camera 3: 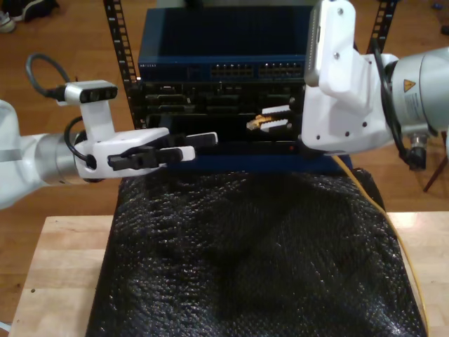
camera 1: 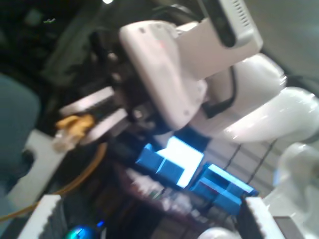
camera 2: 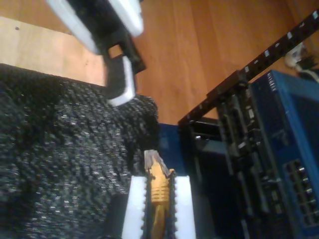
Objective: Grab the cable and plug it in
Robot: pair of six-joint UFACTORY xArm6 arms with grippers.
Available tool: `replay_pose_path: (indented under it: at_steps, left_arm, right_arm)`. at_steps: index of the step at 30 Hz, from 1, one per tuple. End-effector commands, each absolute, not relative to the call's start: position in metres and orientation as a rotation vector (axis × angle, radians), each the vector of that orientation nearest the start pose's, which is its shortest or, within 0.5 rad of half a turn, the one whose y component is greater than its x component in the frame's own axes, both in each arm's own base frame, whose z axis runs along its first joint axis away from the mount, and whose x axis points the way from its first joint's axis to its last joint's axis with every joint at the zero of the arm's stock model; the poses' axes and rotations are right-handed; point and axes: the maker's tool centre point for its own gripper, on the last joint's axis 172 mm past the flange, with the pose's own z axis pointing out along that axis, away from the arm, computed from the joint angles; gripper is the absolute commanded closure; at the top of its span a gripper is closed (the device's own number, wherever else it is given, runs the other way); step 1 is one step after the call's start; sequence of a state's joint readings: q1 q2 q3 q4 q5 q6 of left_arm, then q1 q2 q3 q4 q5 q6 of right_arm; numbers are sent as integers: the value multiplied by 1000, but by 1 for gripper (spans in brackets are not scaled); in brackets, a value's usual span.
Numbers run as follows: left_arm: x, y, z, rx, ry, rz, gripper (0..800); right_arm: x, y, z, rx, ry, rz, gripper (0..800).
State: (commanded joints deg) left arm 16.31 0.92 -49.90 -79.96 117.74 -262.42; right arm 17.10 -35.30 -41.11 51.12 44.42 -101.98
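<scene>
My second gripper (camera 3: 270, 118) is clamped on the network cable (camera 2: 158, 191) just behind its plug (camera 2: 153, 160), which juts out ahead of my fingertips toward the rack's ports (camera 3: 231, 71). My first gripper (camera 3: 188, 145) hovers nearby, parted and empty.

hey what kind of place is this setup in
Probably a robotics lab's network-rack test bench: a blue network switch in a black rack, and a black bubble-wrap mat on a wooden table.

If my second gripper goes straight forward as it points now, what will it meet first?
Probably the dark equipment rack, below the blue switch. My second gripper holds the cable plug-first toward it; depth is unclear.
</scene>
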Motion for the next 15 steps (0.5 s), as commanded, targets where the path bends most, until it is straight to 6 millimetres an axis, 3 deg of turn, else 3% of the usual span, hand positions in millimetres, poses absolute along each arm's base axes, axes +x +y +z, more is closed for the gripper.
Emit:
replay_pose_path:
  at_steps: [7, 15]
  left_arm:
    - [353, -174, 358, 1305, -881, 623, 3]
    - [343, -150, 311, 1483, -1132, 543, 2]
  right_arm:
    - [397, 191, 356, 2363, 2095, 1331, 800]
    - [399, 166, 301, 2416, 2129, 1050, 800]
